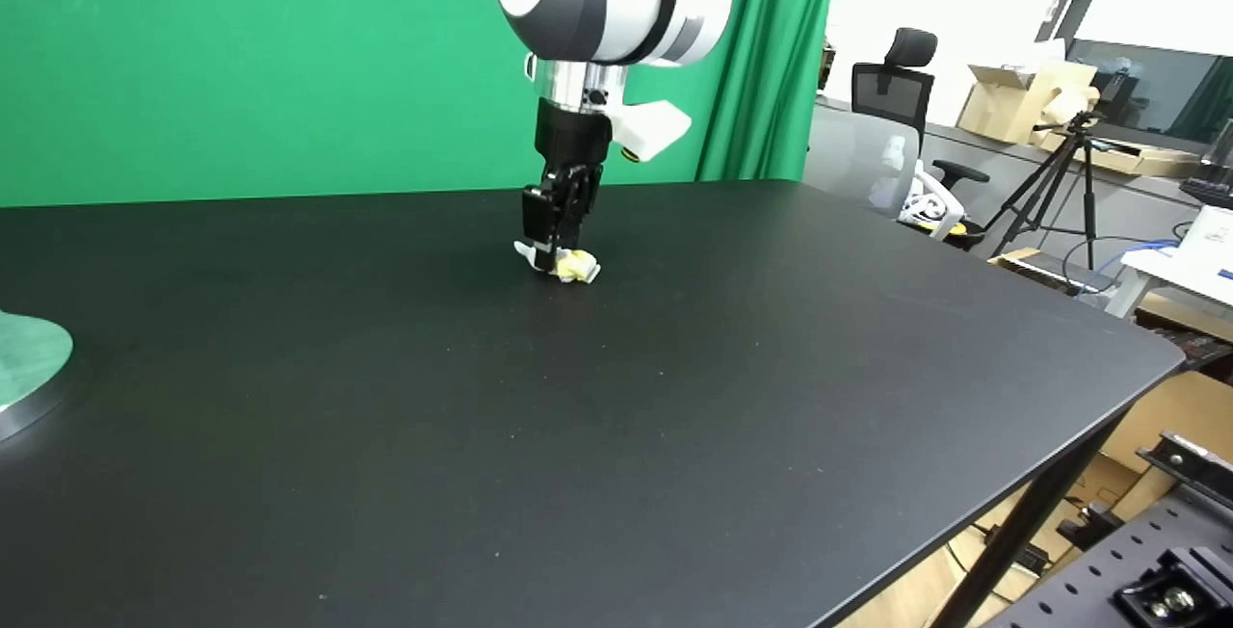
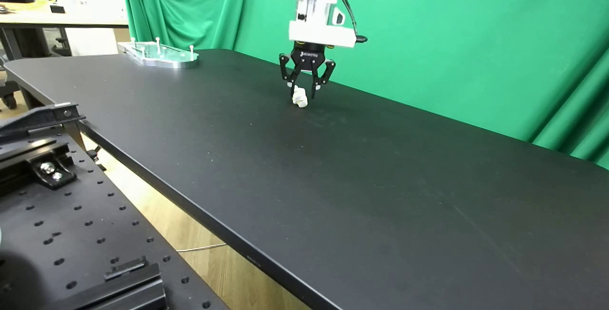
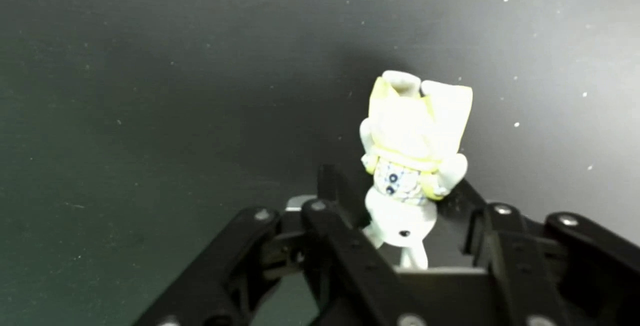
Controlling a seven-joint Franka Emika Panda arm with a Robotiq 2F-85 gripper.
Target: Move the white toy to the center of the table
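Observation:
The white toy (image 3: 407, 166) lies on the black table (image 1: 626, 435) as a small bunny-like figure with pale yellow and checked clothing. It also shows in both exterior views, near the back by the green curtain (image 1: 576, 267) (image 2: 299, 98). My gripper (image 3: 396, 178) points down with its fingers low at the table, one on each side of the toy. In an exterior view the gripper (image 2: 303, 93) is open, with the toy close to one finger and a gap to the other. In an exterior view the gripper (image 1: 555, 262) hides the toy's middle.
A pale green disc with a metal rim (image 2: 164, 58) and several upright posts stands at one end of the table; its edge also shows in an exterior view (image 1: 34, 358). A green curtain (image 2: 428, 62) hangs behind. A perforated metal plate (image 2: 95, 234) is beyond the front edge.

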